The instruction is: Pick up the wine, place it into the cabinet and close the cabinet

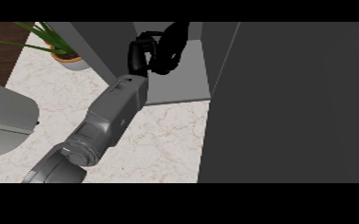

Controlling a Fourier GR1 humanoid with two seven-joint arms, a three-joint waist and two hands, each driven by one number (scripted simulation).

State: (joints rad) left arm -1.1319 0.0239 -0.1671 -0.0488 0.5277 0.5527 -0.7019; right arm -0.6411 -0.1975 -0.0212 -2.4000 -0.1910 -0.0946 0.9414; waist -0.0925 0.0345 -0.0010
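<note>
My left hand (139, 52) reaches into the open cabinet (179, 88) at the top middle, with its grey forearm rising from the lower left. Its fingers curl round a dark wine bottle (172, 42), which stands slightly tilted just above the cabinet's light grey floor. Black hand and dark bottle blend together, so the bottle's base and outline are hard to make out. The cabinet door (280, 99) stands open and fills the right side as a large dark panel. My right hand does not show.
A potted green plant (69, 58) stands on the marble counter (161, 137) left of the cabinet. A grey rounded object (14, 118) sits at the left edge. A dark wood strip runs along the far left top.
</note>
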